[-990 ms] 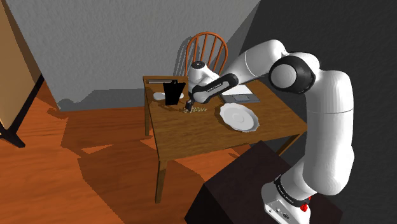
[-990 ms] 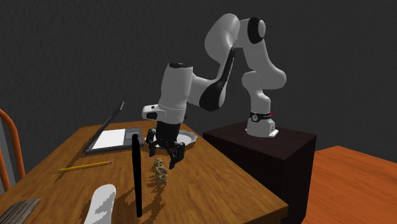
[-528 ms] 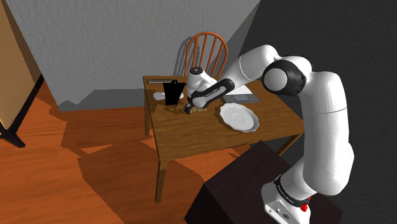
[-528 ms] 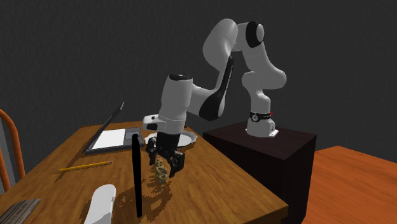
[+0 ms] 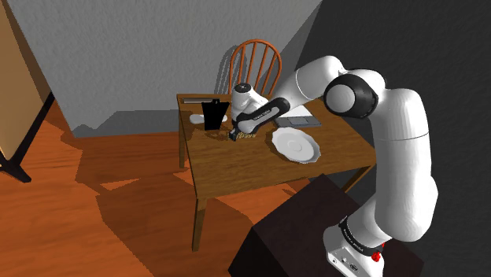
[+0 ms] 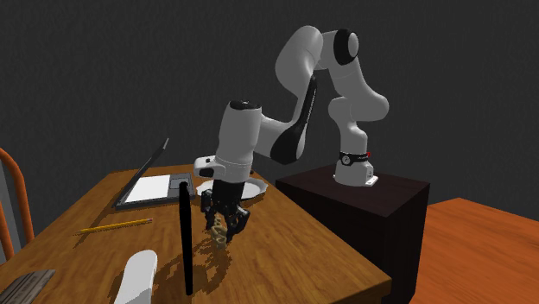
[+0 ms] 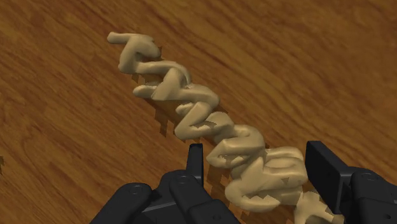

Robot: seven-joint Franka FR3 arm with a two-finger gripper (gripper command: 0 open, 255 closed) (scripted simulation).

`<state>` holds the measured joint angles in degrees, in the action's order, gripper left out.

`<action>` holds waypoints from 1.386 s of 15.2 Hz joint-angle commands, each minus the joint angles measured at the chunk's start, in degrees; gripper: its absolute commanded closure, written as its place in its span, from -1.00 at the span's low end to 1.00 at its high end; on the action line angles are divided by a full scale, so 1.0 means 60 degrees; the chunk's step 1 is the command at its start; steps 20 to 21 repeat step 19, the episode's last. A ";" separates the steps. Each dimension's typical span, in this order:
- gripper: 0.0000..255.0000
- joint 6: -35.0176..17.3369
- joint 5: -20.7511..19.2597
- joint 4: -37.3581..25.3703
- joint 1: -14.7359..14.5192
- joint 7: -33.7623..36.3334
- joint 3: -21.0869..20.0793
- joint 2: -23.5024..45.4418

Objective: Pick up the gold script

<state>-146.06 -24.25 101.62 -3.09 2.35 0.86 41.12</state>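
wrist view: the near end of the gold script [image 7: 210,121] runs off the picture's edge, partly covered by the end effector [image 7: 256,159]. shoulder view: the script's letters are too small to read. second exterior view: the chair [image 6: 15,194] is cut by the left edge.

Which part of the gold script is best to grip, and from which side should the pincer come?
Probably across its narrow width, near the end the open pincer straddles, coming from above: the gold script lies long and narrow on the table, so its two long sides give opposing faces.
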 commanded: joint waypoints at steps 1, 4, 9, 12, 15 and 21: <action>1.00 0.0000 0.0000 -0.0001 0.0000 0.0000 0.0000 0.0000; 1.00 0.0139 0.0042 0.0048 0.0025 -0.0068 -0.0038 -0.0192; 1.00 0.0514 0.0155 0.0165 0.0080 -0.0239 -0.0132 -0.0692; 1.00 0.0749 0.0227 0.0211 0.0111 -0.0344 -0.0187 -0.0980; 1.00 0.0992 0.0303 0.0238 0.0140 -0.0451 -0.0240 -0.1258; 1.00 0.1171 0.0359 0.0246 0.0159 -0.0529 -0.0276 -0.1450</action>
